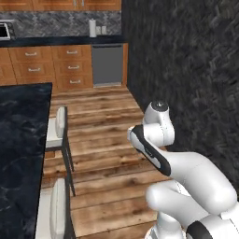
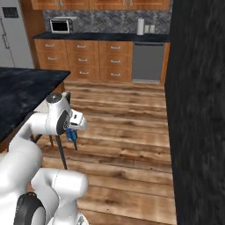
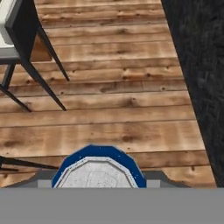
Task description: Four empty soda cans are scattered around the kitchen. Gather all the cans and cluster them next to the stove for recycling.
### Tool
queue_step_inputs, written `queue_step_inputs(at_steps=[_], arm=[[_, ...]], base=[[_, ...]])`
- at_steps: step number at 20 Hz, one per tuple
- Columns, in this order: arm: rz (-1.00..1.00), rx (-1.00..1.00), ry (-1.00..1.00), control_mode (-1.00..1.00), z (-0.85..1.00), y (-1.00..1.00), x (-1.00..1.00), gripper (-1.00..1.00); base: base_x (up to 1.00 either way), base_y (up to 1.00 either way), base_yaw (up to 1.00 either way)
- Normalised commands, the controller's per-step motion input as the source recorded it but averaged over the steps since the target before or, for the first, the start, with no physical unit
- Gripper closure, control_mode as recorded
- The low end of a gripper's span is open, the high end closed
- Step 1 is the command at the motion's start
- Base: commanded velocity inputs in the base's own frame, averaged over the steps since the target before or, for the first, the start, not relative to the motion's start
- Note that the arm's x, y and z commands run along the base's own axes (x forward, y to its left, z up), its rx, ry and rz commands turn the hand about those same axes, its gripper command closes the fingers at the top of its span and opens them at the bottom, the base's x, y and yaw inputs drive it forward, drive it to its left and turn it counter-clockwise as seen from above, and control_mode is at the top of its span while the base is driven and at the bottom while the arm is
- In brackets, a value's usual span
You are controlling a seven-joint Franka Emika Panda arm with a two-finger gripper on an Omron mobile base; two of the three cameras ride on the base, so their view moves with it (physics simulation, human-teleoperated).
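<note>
One blue soda can point(image 3: 98, 168) sits right in the robot's hand point(image 3: 99, 186), silvery top facing the hand camera, and the hand is clamped on it with a finger at either side. From the right base view the same can point(image 2: 72, 134) peeks out blue beneath the wrist, carried low over the wooden floor point(image 2: 127, 132) with the arm folded in close.

So this looks like the carry step: a can is in hand and the base is out in the aisle, between the dark island bench point(image 2: 22, 92) on one side and the black wall point(image 2: 197, 110) on the other. No stove in sight from here, so the next move likely calls for driving on until the cooktop comes into view, keeping the can upright and the arm tucked clear of the stools, then setting it down beside the burners.

Count time: one can visible, the blue one. Two stools point(image 1: 59, 135) line the island edge in the left base view, and dark stool legs point(image 3: 41, 52) cross the hand view's upper left. At the far wall there is one run of wooden drawers point(image 2: 83, 59), one grey dishwasher point(image 2: 148, 61), one silver toaster oven point(image 2: 60, 25) and one paper towel roll point(image 2: 140, 26).
</note>
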Motion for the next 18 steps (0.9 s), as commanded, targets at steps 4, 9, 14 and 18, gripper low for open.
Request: queue_step_inputs(at_steps=[4, 9, 14, 18], arm=[[0.00, 0.00, 0.00, 1.00, 0.00, 0.00, 0.00, 1.00], [0.00, 0.00, 0.00, 1.00, 0.00, 0.00, 0.00, 1.00], [0.00, 0.00, 0.00, 1.00, 0.00, 0.00, 0.00, 1.00], [0.00, 0.00, 0.00, 1.00, 0.00, 0.00, 0.00, 1.00]], base=[[0.66, 0.00, 0.00], [0.69, 0.00, 0.00], [0.69, 0.00, 0.00], [0.69, 0.00, 0.00]])
